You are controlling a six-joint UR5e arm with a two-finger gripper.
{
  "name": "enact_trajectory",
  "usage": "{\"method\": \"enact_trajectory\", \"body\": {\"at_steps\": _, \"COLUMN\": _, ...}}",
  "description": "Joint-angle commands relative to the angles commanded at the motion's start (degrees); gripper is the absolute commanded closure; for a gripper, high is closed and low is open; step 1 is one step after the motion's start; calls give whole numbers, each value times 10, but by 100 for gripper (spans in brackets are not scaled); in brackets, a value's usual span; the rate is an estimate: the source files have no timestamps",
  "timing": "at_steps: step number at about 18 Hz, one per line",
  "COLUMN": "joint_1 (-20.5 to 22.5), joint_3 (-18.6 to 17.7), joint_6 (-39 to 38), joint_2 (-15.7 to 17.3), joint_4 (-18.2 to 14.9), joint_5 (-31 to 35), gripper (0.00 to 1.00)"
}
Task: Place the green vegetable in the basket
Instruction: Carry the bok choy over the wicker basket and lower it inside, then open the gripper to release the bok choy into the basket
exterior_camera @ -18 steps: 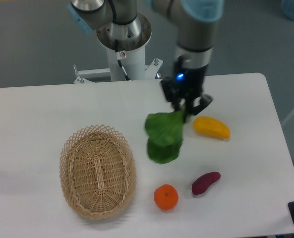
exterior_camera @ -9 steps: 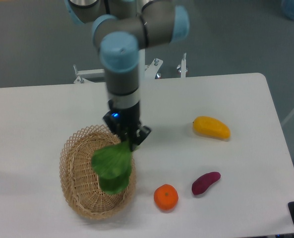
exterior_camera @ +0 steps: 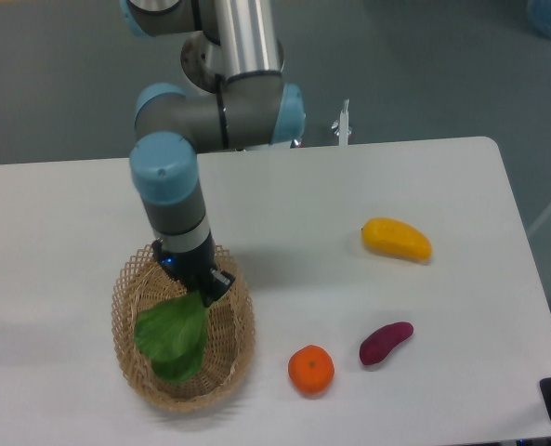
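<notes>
Gripper [exterior_camera: 201, 290] gripping green vegetable [exterior_camera: 171, 336], seemingly inside basket [exterior_camera: 132, 381]

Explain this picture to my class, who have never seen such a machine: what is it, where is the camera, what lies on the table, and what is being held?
This is a jointed robot arm bolted behind a white table. One fixed camera looks down from the front. At the arm's end is its tool, a two-finger clamp, shut on the stalk end of the green vegetable. The leaves hang inside the basket, an oval wicker one; whether they touch its bottom cannot be told. Elsewhere on the table lie a yellow mango, a purple sweet potato and an orange, each apart from the others.
</notes>
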Motion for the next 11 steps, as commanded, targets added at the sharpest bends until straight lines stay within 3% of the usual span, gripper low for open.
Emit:
{"method": "enact_trajectory", "body": {"at_steps": 9, "joint_1": -1, "joint_3": -4, "joint_6": 1, "joint_2": -3, "joint_4": 0, "joint_5": 0, "gripper": 60}}
{"method": "enact_trajectory", "body": {"at_steps": 10, "joint_1": -1, "joint_3": -4, "joint_6": 3, "joint_2": -3, "joint_4": -1, "joint_5": 3, "gripper": 52}}
{"method": "enact_trajectory", "body": {"at_steps": 11, "joint_1": -1, "joint_3": -4, "joint_6": 6, "joint_2": -2, "joint_4": -1, "joint_5": 6, "gripper": 21}}
